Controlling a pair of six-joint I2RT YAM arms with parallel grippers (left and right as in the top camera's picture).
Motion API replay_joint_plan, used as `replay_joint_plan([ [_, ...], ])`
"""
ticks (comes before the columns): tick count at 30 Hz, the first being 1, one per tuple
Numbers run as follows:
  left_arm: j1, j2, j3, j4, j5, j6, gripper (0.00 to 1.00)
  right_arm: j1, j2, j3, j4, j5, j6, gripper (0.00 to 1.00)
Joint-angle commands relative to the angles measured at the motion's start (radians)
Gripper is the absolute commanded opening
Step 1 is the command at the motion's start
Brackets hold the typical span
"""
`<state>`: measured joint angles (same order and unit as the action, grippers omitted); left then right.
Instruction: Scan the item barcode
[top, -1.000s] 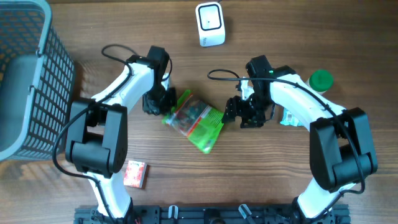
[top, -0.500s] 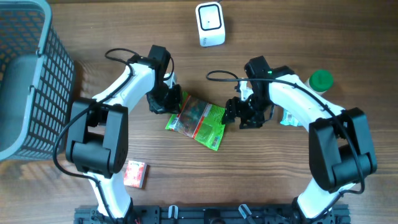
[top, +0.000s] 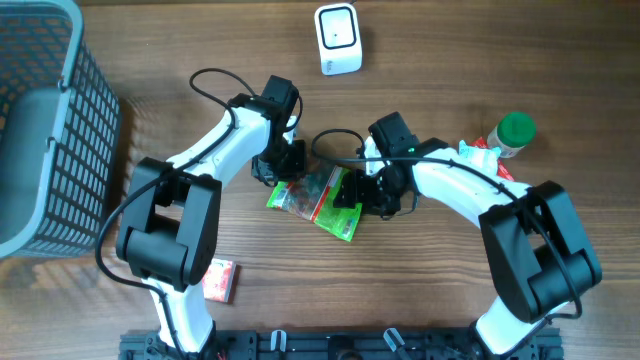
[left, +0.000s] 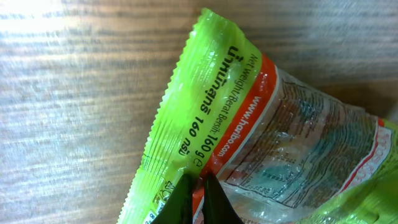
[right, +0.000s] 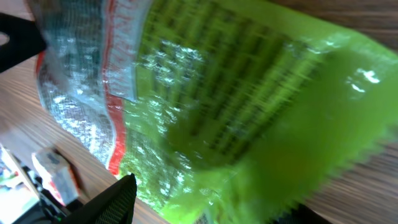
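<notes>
I found the candy bag (top: 318, 195) lying flat at the middle of the wooden table (top: 450, 300), below the white scanner (top: 338, 38) and well apart from it. The left gripper (top: 284, 170) was shut just above the bag's crimped green edge, fingertips (left: 186, 198) together. The right gripper (top: 365, 192) sat at the bag's opposite end, jaws apart on either side of it; I could not tell whether they pressed on it. A grey basket (top: 60, 120) stood at the table's left edge
</notes>
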<state>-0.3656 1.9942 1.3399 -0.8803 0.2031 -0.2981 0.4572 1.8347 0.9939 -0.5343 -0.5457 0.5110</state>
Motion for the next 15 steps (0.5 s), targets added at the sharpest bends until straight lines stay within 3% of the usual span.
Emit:
replay_joint_plan([
  [1, 0.006, -0.034, 0.03, 0.007, 0.002, 0.006, 0.04, 0.017, 0.007, -0.043, 0.024, 0.021, 0.047, 0.63],
  [5, 0.006, -0.096, 0.056, 0.019, -0.02, 0.0, 0.04, 0.017, 0.007, -0.043, 0.033, 0.021, 0.047, 0.64],
  [11, 0.011, -0.093, 0.032, 0.019, -0.241, -0.002, 0.04, 0.017, 0.007, -0.043, 0.036, 0.026, 0.072, 0.68],
  [15, 0.011, -0.069, -0.037, 0.087, -0.25, -0.002, 0.04, 0.017, 0.007, -0.043, 0.051, 0.029, 0.094, 0.68],
])
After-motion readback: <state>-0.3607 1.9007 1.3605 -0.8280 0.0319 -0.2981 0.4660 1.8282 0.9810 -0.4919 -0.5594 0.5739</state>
